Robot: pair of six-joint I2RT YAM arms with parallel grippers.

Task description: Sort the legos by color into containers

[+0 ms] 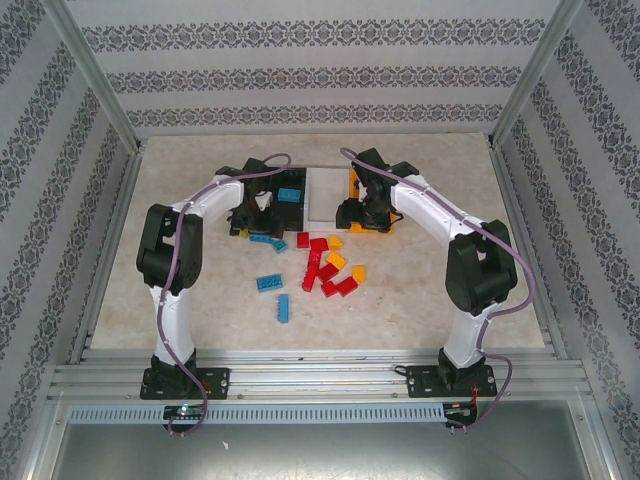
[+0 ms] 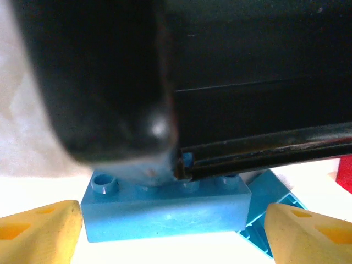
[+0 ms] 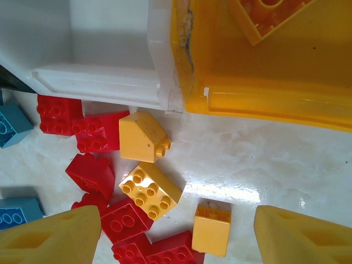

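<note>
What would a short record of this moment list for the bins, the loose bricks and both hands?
bins: black bin, white bin, yellow bin, side by side
stored: blue brick in the black bin, yellow brick in the yellow bin
loose pile: red bricks and yellow blocks, mixed
left hand: open, astride a loose blue brick beside the black bin
right hand: open, over the pile

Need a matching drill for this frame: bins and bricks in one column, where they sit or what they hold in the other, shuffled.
1. black bin
2. white bin
3. yellow bin
4. red bricks

a. loose on the table
b. holds a yellow brick
c. middle of the row
d. holds a blue brick

Pairs: 1-d, 2-c, 3-b, 4-a
</note>
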